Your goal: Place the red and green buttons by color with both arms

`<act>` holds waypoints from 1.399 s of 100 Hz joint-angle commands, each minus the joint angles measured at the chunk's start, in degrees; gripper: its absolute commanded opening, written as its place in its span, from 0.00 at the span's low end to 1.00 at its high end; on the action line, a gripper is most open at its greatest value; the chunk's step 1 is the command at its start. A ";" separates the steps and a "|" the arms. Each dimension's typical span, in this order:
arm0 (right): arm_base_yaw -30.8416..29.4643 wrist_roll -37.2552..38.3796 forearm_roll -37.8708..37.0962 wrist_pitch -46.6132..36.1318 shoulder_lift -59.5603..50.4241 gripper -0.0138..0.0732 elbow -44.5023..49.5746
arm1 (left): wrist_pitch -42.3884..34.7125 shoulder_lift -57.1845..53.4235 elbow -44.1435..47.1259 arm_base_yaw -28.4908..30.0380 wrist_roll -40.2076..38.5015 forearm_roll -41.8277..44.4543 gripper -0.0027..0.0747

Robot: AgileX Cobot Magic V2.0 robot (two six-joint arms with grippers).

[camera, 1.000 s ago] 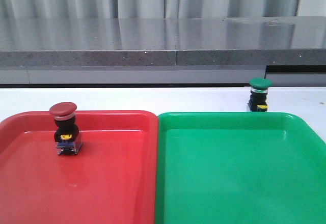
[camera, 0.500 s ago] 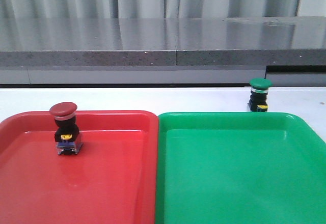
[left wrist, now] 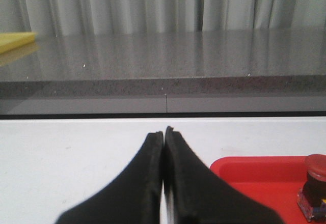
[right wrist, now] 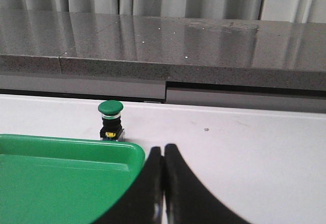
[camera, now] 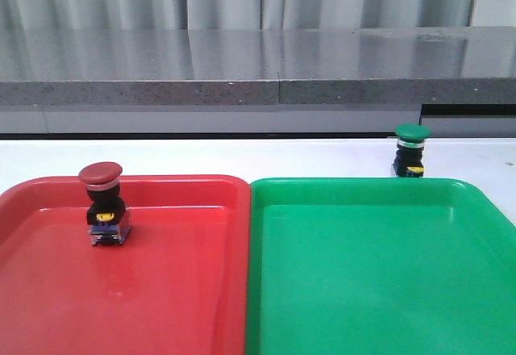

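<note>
The green button (right wrist: 110, 120) stands upright on the white table (right wrist: 254, 147) at eleven o'clock from the right gripper (right wrist: 162, 155), clear of its fingers, which are pressed together and empty. The left gripper (left wrist: 163, 137) is likewise pressed together; the red button (left wrist: 315, 186) stands in the red tray (left wrist: 254, 170) at four o'clock.

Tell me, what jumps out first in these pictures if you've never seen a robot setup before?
Two big bright trays fill the near table side by side: a red tray on the left and a green tray on the right. A small red button stands upright inside the red tray, while the green button stands on the white table just behind the green tray. Each wrist view shows black fingers pressed together, holding nothing.
</note>
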 commanded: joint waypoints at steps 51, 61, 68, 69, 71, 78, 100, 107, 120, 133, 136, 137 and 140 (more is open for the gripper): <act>-0.03 -0.43 0.00 -5.03 -1.03 0.09 -0.80 | -5.86 -1.64 2.41 0.17 -0.19 -0.57 0.01; -0.03 -0.43 0.00 -5.03 -1.03 0.09 -0.80 | -5.86 -1.64 2.41 0.17 -0.19 -0.57 0.01; -0.03 -0.43 0.00 -5.03 -1.03 0.09 -0.80 | -5.86 -1.64 2.41 0.17 -0.19 -0.57 0.01; -0.03 -0.43 0.00 -5.03 -1.03 0.09 -0.80 | -5.86 -1.64 2.41 0.17 -0.19 -0.57 0.01; -0.03 -0.43 0.00 -5.03 -1.03 0.09 -0.80 | -5.86 -1.64 2.41 0.17 -0.19 -0.57 0.01; -0.03 -0.43 0.00 -5.03 -1.03 0.09 -0.80 | -5.86 -1.64 2.41 0.17 -0.19 -0.57 0.01; -0.03 -0.43 0.00 -5.03 -1.03 0.09 -0.80 | -5.86 -1.64 2.41 0.17 -0.19 -0.57 0.01; -0.03 -0.43 0.00 -5.03 -1.03 0.09 -0.80 | -5.86 -1.64 2.41 0.17 -0.19 -0.57 0.01; -0.06 -0.43 0.00 -7.11 -1.03 0.09 -0.80 | -5.86 -1.64 2.41 -0.19 -0.19 -0.57 0.01; -0.03 -0.38 0.00 -11.03 -0.97 0.09 -1.19 | -5.86 -1.64 2.41 -1.64 -0.19 -0.57 0.01; -0.06 -0.38 0.56 -10.81 -0.90 0.09 -1.67 | -5.86 -1.64 2.41 -1.64 -0.19 -0.57 0.01; -0.06 -0.38 0.65 -10.70 -0.84 0.09 -2.02 | -5.86 -1.64 2.41 -1.64 -0.19 -0.57 0.01; -0.06 -0.38 1.06 -9.44 -0.83 0.09 -2.91 | -5.86 -1.64 2.41 -1.64 -0.19 -0.57 0.01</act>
